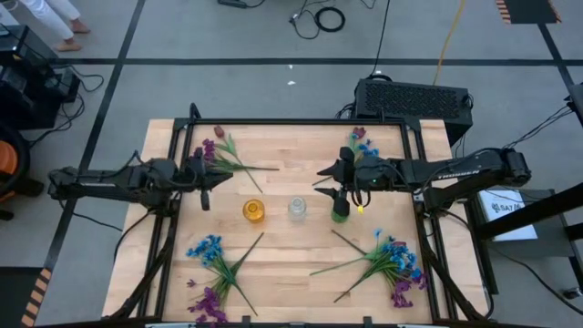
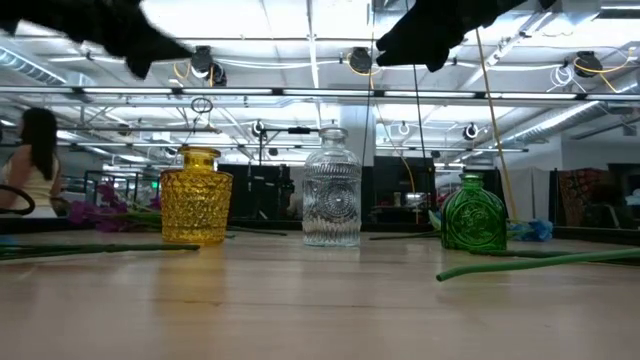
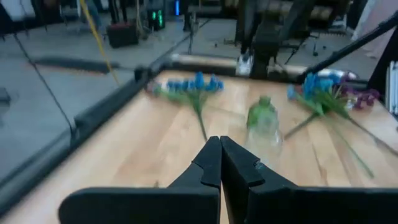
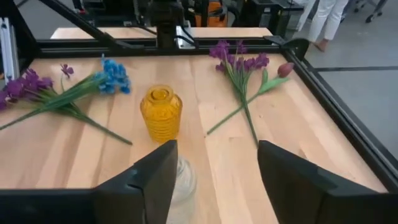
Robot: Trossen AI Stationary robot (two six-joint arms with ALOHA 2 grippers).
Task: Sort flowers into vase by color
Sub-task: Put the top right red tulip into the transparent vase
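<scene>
Right pincer [image 1: 339, 193] hangs spread above the green vase [image 1: 340, 211] at centre right — jaws wide in the wrist view, holding nothing, likely just after a release. Left pincer [image 1: 204, 182] moves pressed together at centre left. Flowers [image 1: 387, 262] lie in bunches near the surface's [image 1: 291, 264] corners — unsorted, probably the next pickups.

- In the right wrist view the clear vase [image 4: 181, 180] is mostly hidden behind a dark finger and cut off by the frame edge.
- In the low view both arms are cut by the top edge; the jaws can be seen there.
- The left wrist view is blurred: the green vase [image 3: 262, 115] and clear vase overlap, their outlines hard to separate.
- In the high view the purple flowers [image 1: 209, 305] at the worktop's near edge are partly cropped.
</scene>
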